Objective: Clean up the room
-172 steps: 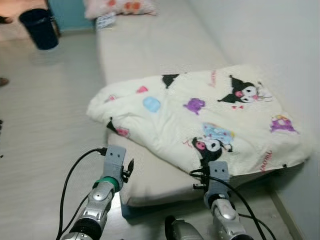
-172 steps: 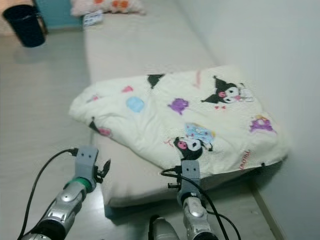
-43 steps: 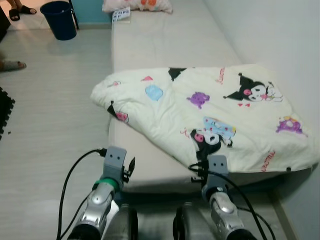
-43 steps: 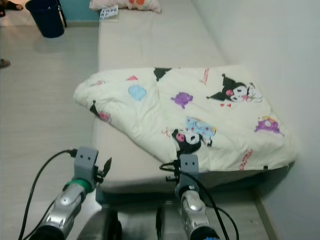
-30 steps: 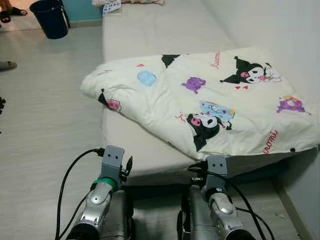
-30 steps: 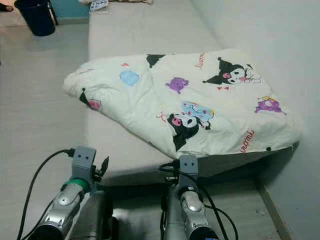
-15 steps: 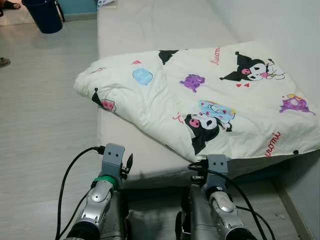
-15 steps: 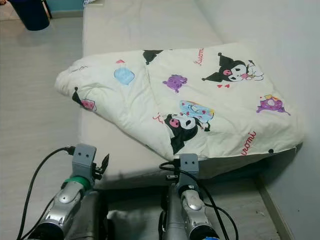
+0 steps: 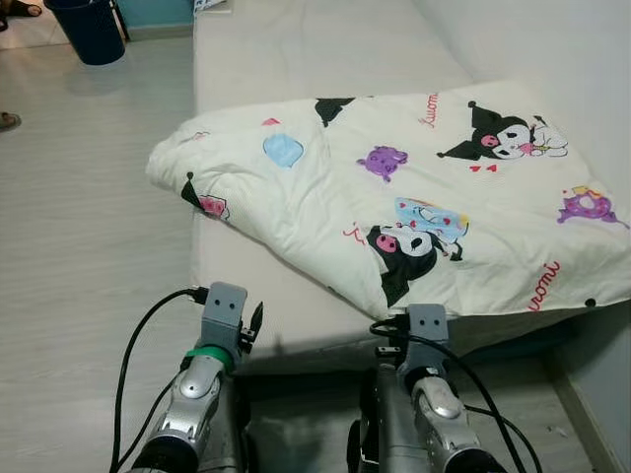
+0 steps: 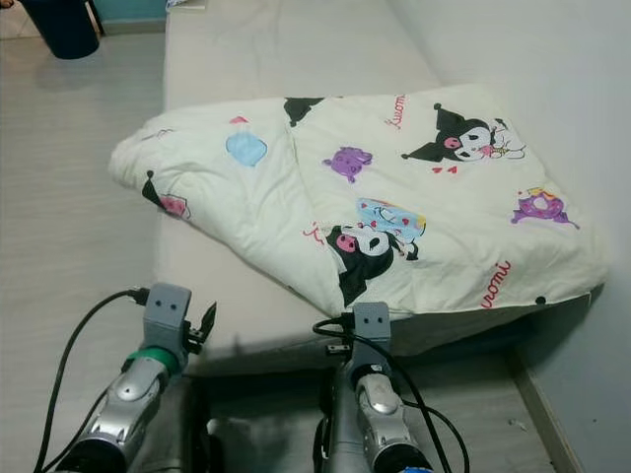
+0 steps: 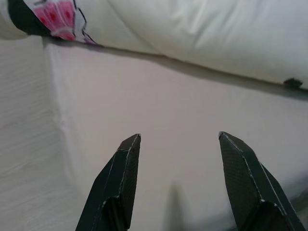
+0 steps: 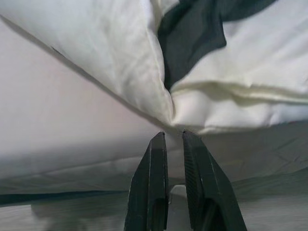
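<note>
Right gripper (image 12: 171,137) is poised at the foot of the bed, its two black fingers nearly pressed together with just a sliver of gap, nothing between them, tips right at the folded hem of the cream cartoon-print quilt (image 9: 424,197). Left gripper (image 11: 178,144) is out over bare mattress, fingers spread wide apart and empty, the quilt's near edge lying ahead of it and not touched.

And the quilt itself: it's folded over on itself into a thick, skewed slab on the pale beige mattress (image 9: 296,59), lying on the end nearest the robot, one corner bulging over the mattress's left side towards the light wood-look floor (image 9: 79,197), the far side up against the white wall (image 10: 552,69). Edges aren't squared, creases run across it.

So where does the tidy-up stand? I'd call it early to middling: the quilt is gathered but not neatly folded or straightened, and neither gripper has hold of it. What looks left is taking that near hem and either folding it again or pulling it square on the bed.

Containers: one dark blue plastic bin (image 9: 89,28) stands on the floor well off at the far left, cropped by the frame, and what it holds can't be made out.
</note>
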Robot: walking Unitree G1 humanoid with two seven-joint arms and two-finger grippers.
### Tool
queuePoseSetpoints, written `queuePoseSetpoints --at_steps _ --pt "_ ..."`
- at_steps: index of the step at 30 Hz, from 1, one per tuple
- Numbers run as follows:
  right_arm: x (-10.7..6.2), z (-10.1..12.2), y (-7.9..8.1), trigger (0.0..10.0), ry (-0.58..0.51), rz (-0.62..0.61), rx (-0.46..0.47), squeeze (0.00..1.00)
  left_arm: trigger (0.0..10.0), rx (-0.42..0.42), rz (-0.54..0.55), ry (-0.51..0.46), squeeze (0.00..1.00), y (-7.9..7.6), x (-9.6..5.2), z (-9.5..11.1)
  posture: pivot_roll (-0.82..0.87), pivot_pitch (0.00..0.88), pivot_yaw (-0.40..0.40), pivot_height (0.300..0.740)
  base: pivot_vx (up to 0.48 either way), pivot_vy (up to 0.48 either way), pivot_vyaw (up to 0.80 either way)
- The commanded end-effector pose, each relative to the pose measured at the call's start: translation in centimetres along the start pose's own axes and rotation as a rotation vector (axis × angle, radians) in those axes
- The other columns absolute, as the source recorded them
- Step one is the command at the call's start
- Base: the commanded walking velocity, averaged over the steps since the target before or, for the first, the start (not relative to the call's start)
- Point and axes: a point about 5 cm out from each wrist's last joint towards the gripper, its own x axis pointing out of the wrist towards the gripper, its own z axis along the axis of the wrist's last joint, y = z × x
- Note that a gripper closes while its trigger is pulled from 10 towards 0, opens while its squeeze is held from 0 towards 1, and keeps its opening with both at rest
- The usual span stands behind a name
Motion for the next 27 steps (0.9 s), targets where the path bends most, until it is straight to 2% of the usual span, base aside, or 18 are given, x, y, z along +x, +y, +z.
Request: queuePoseSetpoints --at_steps 1,27 --pt "-0.36 -0.58 -0.11 10.0 0.013 -0.01 0.014 0.0 10.0 0.009 -0.004 0.033 0.0 -0.12 -0.51 -0.92 0.0 0.128 0.026 0.584 0.0 0.0 0.0" --pt "-0.17 -0.38 0.66 10.0 0.012 0.01 0.016 0.0 10.0 0.024 0.001 0.037 0.0 0.07 -1.01 -1.29 0.02 0.142 0.015 0.584 0.0 0.0 0.0"
